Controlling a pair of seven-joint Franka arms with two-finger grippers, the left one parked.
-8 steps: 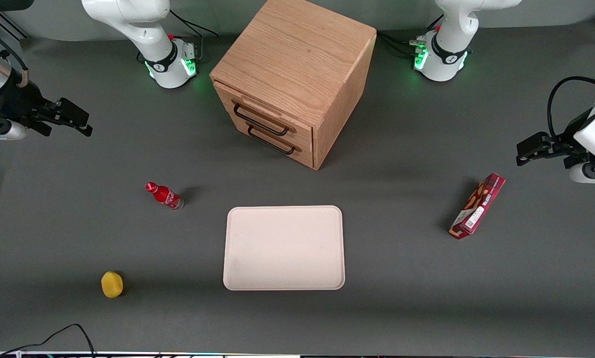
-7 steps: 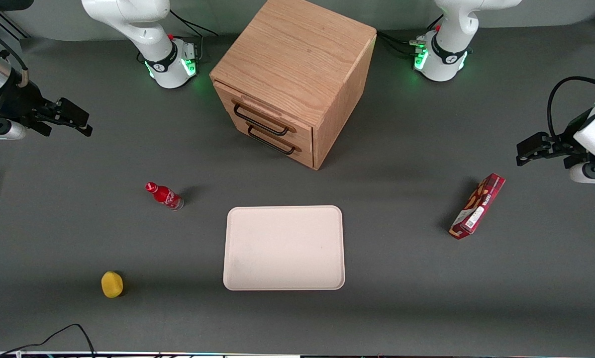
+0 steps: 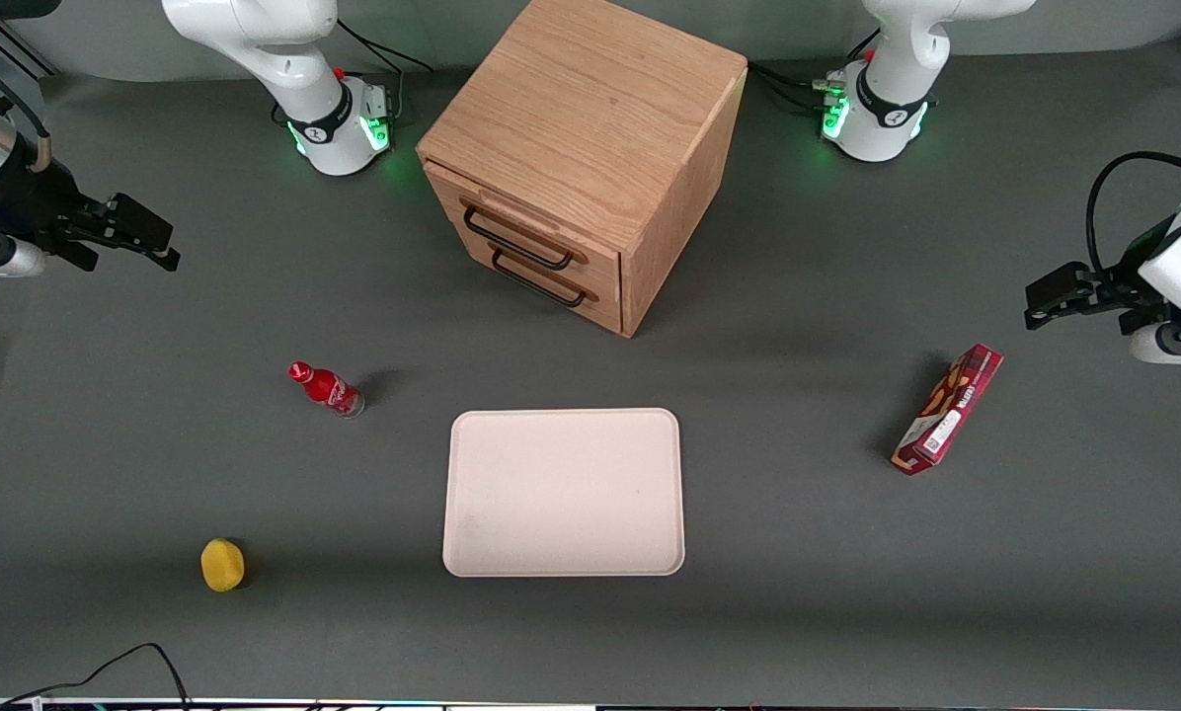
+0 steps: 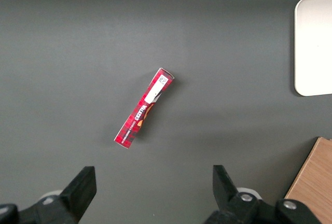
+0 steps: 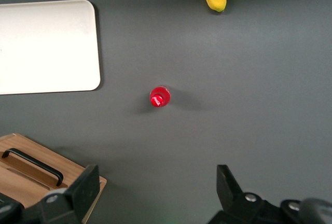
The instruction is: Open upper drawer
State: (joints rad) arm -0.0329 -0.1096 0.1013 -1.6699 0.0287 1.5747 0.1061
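The oak cabinet (image 3: 590, 109) stands at the middle of the table, far from the front camera. Its upper drawer (image 3: 511, 219) is pushed in flush, with its long black bar handle (image 3: 516, 247) above the lower drawer's matching handle (image 3: 541, 281). My right gripper (image 3: 164, 245) hovers open and empty above the table toward the working arm's end, well apart from the cabinet. In the right wrist view its fingers (image 5: 85, 187) stand wide apart over bare table, with a cabinet corner (image 5: 78, 175) and one black handle (image 5: 31, 164) beside them; I cannot tell which drawer's it is.
A red bottle (image 3: 326, 388) stands nearer the front camera than my gripper. A yellow fruit-like object (image 3: 222, 564) lies nearer still. A white tray (image 3: 563, 491) lies in front of the cabinet. A red box (image 3: 948, 409) lies toward the parked arm's end.
My right gripper has barely moved. Nothing else has moved.
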